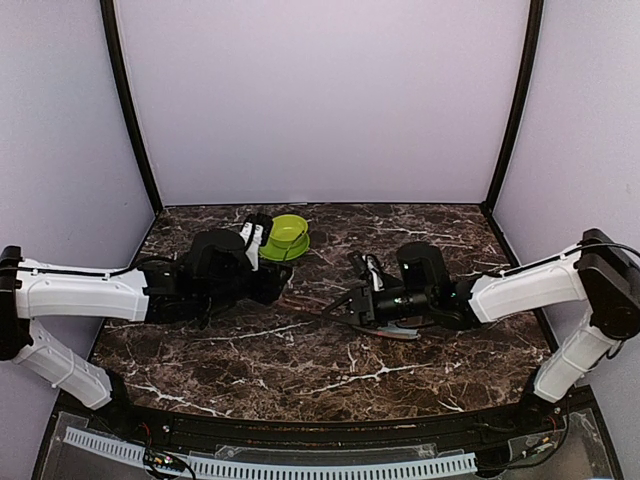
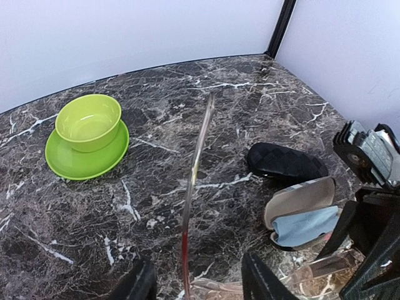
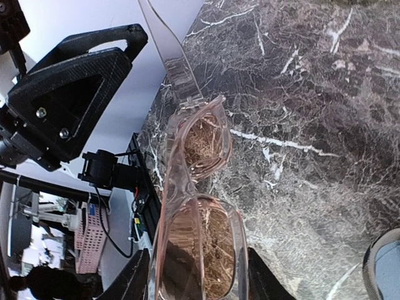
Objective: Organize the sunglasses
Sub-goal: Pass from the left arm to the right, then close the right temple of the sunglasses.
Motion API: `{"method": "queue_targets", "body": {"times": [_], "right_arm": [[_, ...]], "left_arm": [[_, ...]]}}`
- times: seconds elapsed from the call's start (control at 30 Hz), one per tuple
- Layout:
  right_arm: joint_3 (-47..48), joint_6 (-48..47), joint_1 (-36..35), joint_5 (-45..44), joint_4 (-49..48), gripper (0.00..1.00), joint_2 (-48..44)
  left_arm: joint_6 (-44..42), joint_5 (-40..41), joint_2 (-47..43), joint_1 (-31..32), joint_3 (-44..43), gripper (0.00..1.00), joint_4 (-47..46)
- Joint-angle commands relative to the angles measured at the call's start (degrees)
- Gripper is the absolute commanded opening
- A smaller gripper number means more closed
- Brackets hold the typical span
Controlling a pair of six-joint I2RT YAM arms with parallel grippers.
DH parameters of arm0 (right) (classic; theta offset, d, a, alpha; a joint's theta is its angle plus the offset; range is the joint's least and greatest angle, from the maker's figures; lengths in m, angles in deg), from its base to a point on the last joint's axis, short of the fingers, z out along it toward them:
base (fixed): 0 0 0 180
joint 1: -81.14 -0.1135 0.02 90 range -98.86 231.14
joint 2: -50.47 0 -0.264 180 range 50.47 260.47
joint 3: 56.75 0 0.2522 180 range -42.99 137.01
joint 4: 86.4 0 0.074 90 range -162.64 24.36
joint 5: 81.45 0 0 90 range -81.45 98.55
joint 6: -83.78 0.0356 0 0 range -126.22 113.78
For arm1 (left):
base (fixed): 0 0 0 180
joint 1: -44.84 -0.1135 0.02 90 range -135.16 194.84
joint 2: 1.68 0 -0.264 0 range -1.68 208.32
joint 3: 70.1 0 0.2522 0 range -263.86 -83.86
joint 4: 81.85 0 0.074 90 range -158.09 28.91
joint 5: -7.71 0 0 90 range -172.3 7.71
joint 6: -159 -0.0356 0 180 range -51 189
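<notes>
One pair of sunglasses [image 3: 203,140] with a clear pinkish frame and reddish-brown lenses hangs just above the marble between my two grippers [image 1: 318,305]. My right gripper [image 3: 197,284] is shut on its front, a finger against each side of one lens. One temple arm [image 2: 199,150] sticks out straight and runs between the fingers of my left gripper [image 2: 197,284], which is open and does not touch it. In the top view the left gripper [image 1: 272,285] faces the right gripper [image 1: 362,300] a short way apart.
A green bowl on a green saucer [image 2: 87,125] stands at the back left [image 1: 288,237]. A black bumpy case [image 2: 284,162] lies shut beside an open striped case [image 2: 300,200] with a blue cloth inside, both under my right arm. Purple walls enclose the table.
</notes>
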Motion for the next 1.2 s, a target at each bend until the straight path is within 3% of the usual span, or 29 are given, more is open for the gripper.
{"method": "queue_targets", "body": {"times": [0.0,0.27,0.53,0.77,1.17], "right_arm": [[2.2,-10.7,-0.2,-1.9,6.0,0.33,-3.4],[3.3,-25.9,-0.2,-3.4,14.6,0.32,-6.0],[4.2,-33.5,-0.2,-2.0,17.4,0.31,-7.1],[4.5,-34.3,-0.8,-0.8,17.0,0.31,-7.7],[3.8,-32.7,-1.8,-1.0,14.7,0.31,-7.5]], "left_arm": [[-0.4,-4.9,-5.9,0.3,2.4,0.51,-3.1],[-0.5,-16.5,-14.9,0.3,6.0,0.57,-3.5],[5.9,-10.3,-24.0,-3.0,8.2,0.59,6.1],[10.0,-10.5,-19.9,-6.8,6.7,0.59,7.3],[7.0,-14.4,-6.8,-3.7,1.0,0.59,5.1]]}}
